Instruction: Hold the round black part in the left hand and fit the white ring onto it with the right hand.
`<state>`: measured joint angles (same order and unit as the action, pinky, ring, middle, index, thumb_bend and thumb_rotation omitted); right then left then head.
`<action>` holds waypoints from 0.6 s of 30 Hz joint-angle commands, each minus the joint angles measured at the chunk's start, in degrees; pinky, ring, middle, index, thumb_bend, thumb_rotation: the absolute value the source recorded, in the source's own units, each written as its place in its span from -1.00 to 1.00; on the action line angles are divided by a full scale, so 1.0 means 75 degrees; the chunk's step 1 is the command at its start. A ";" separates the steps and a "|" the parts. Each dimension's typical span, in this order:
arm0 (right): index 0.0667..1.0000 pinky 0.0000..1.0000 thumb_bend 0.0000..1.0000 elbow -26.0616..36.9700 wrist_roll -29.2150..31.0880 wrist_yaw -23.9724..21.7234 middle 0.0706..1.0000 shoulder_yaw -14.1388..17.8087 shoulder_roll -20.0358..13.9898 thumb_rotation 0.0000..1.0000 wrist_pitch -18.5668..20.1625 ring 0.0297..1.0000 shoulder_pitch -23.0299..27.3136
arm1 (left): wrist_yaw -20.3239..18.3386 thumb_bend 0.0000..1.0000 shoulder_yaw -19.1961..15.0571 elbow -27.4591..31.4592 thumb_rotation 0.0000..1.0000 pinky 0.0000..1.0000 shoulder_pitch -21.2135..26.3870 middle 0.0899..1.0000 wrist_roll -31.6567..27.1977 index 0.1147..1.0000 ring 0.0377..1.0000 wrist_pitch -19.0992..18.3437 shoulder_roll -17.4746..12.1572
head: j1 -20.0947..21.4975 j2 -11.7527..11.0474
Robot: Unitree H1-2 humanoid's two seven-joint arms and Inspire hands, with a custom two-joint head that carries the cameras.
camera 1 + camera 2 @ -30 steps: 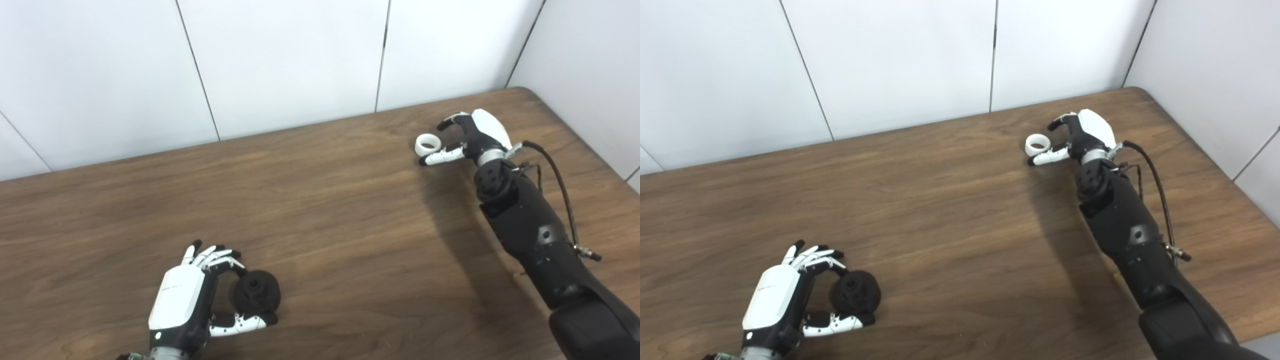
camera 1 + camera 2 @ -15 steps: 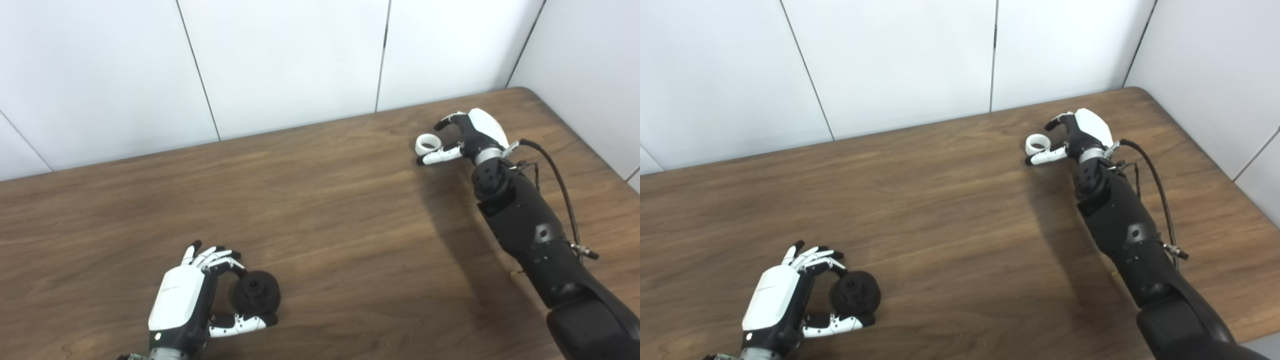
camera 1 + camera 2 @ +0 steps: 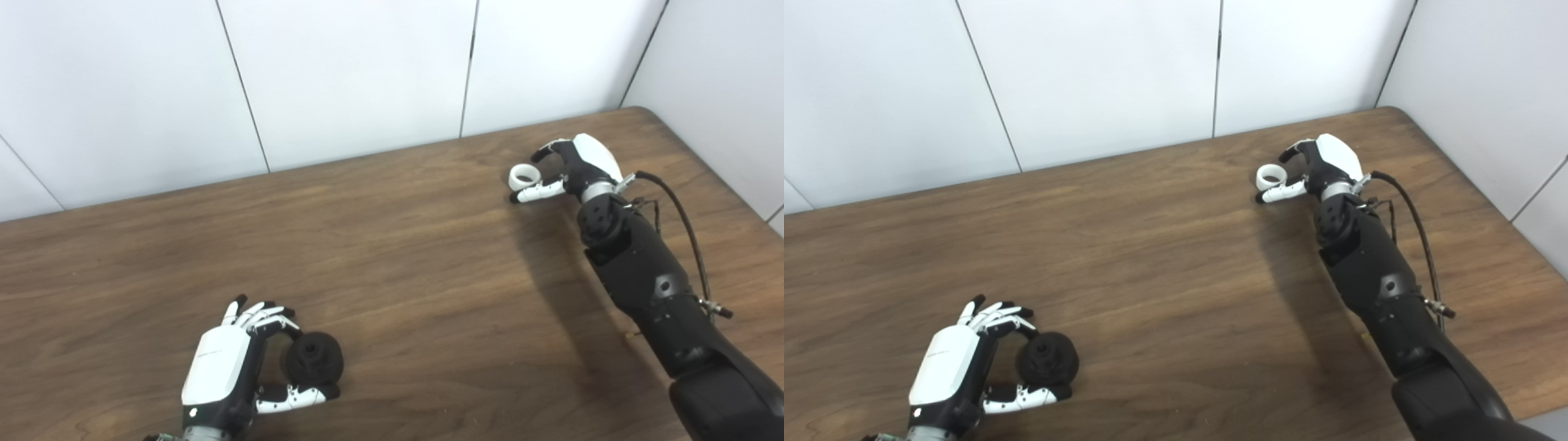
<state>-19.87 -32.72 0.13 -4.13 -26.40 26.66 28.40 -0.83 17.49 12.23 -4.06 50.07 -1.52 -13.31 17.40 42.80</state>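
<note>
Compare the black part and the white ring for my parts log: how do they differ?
The round black part is dark, bulkier and domed with a small centre hole; the white ring is pale, smaller and open through. The part sits near-left, the ring far-right. Both rest on the table, each between a robot hand's fingers.

Left hand [image 3: 226,367] low near the front, fingers [image 3: 263,316] curled, thumb [image 3: 294,397] reaching to the right. Right arm [image 3: 649,288] stretched far out, right hand [image 3: 572,168] with fingers and thumb apart.
</note>
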 commanded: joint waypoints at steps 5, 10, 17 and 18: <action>0.31 1.00 0.71 0.0159 -0.0121 0.0097 0.80 0.0065 -0.0102 -0.48 0.0028 0.96 0.0340 | -0.0194 0.05 -0.0030 0.0120 -0.89 1.00 -0.0119 0.48 0.0145 -0.17 0.72 -0.0169 -0.0114 | -0.0002 0.0024; 0.28 1.00 0.67 0.0078 -0.0003 0.0135 0.78 0.0067 -0.0132 -0.50 -0.0009 0.95 0.0336 | -0.0215 0.05 -0.0029 0.0152 -0.89 1.00 -0.0124 0.48 0.0167 -0.17 0.71 -0.0195 -0.0108 | -0.0008 0.0059; 0.23 1.00 0.64 0.0013 0.0064 0.0041 0.77 0.0290 -0.0014 -0.54 0.0033 0.95 0.0348 | -0.0172 0.05 -0.0043 0.0150 -0.89 1.00 -0.0122 0.47 0.0138 -0.17 0.71 -0.0159 -0.0111 | 0.0000 0.0085; 0.23 1.00 0.64 0.0017 0.0057 0.0021 0.77 0.0302 -0.0010 -0.54 0.0033 0.95 0.0344 | -0.0173 0.05 -0.0042 0.0148 -0.89 1.00 -0.0122 0.47 0.0144 -0.17 0.71 -0.0160 -0.0113 | 0.0000 0.0085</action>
<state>-20.33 -31.99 0.00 -2.72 -25.77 26.72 28.40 -1.07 17.46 12.66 -4.28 50.25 -1.85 -13.30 17.31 43.42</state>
